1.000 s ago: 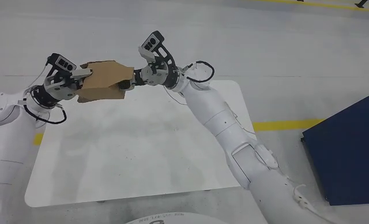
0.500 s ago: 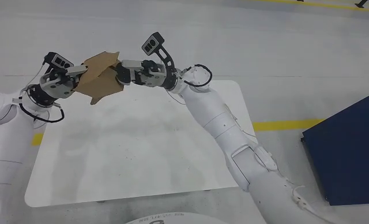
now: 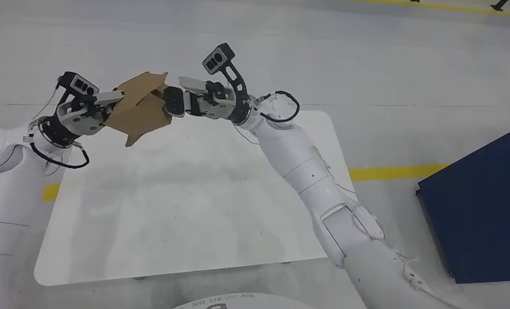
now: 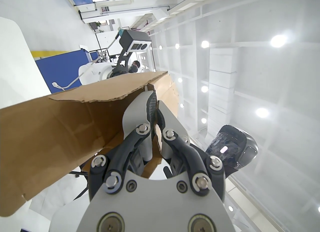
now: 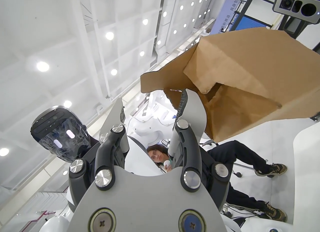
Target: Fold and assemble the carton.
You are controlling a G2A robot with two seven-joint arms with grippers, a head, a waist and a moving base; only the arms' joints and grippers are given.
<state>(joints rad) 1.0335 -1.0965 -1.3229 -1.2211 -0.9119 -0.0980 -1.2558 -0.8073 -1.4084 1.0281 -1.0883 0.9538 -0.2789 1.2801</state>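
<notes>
Found carton (image 3: pixel 140 103) off the bench (image 3: pixel 199 221), up in the air over its far left corner, tilted. Noted left gripper (image 4: pixel 155 110) pinched shut on a ragged cardboard edge at one end. Read that as the anchor grip: there to carry the load and stop any swing during work on the other end. Noted right gripper (image 5: pixel 151 104) at the opposite, open end, about half open, gripping nothing, one finger (image 5: pixel 193 110) touching or just beside a flap edge (could not tell which), the other well clear of the cardboard. Judged that spread as suited to nudging or catching a flap, not to carrying. Looked into the open end from the right wrist: saw flaps partly folded inward, bare brown walls behind, no goods inside so far as could be made out. Rated carton as popped into box shape but not closed, end flaps not yet tucked. Expected next move to call for a flap pressed inward against a steady hold. Flagged risk: ragged edge tearing or slipping under the left pinch, then a dropped carton.
</notes>
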